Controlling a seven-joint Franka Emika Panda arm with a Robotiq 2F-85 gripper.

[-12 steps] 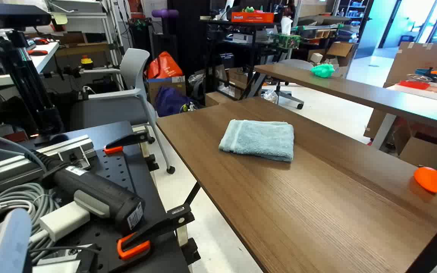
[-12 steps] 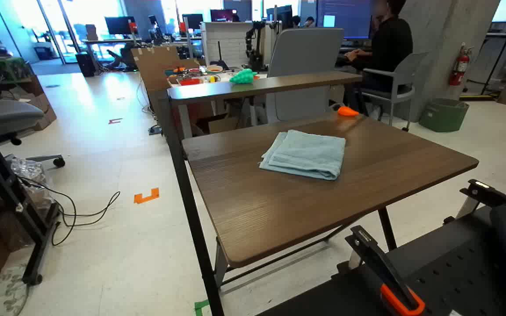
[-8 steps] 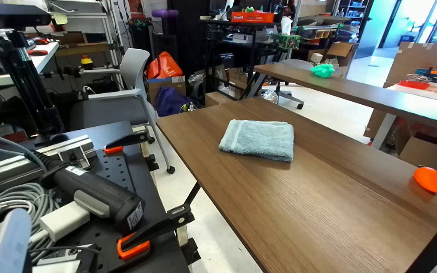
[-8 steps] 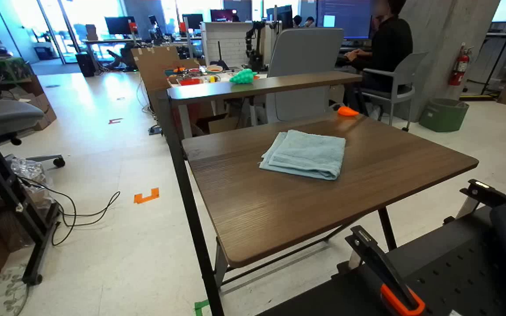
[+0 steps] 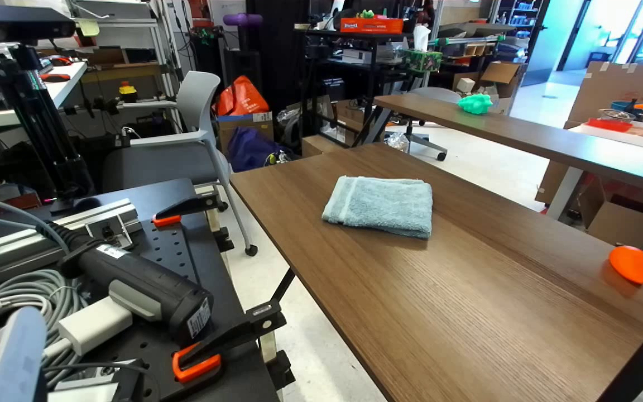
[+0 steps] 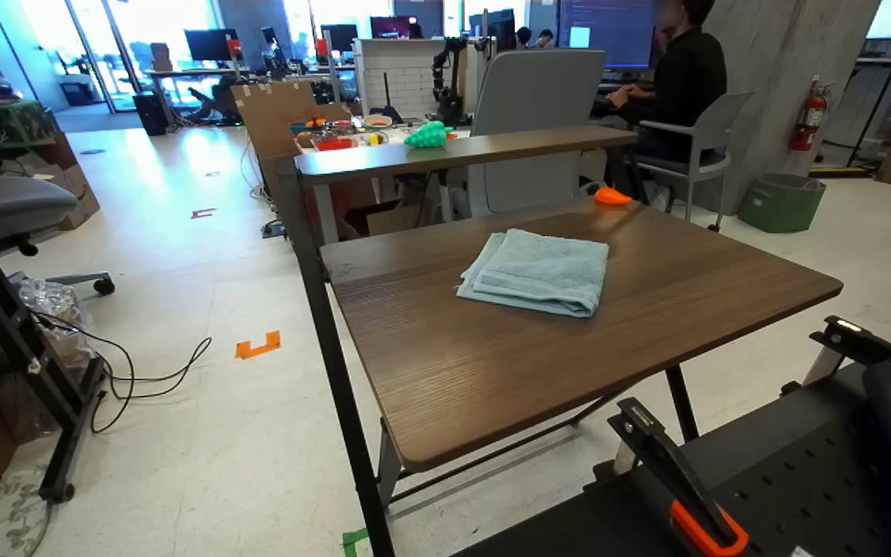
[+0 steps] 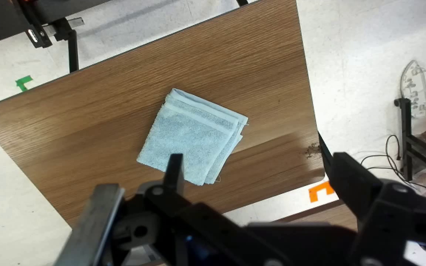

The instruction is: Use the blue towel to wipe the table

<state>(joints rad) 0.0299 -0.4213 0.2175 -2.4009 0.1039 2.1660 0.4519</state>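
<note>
Jaws spread wide, your gripper [image 7: 258, 159] hung well apart from the blue towel [image 7: 194, 136], though one of its fingers [image 7: 176, 168] overlapped the towel in the wrist view. Set against half a second earlier, both exterior views matched: the towel lay folded on the brown table [image 6: 430, 371] in the same spot, and the orange object [image 6: 612, 196] had kept its place by the table's edge. You had one towel, one orange object, one green object [image 5: 475, 104] on a second brown tabletop [image 5: 550, 137], and, in an exterior view, two black-and-orange clamps [image 5: 238, 335] on the black bench [image 5: 226, 301].
</note>
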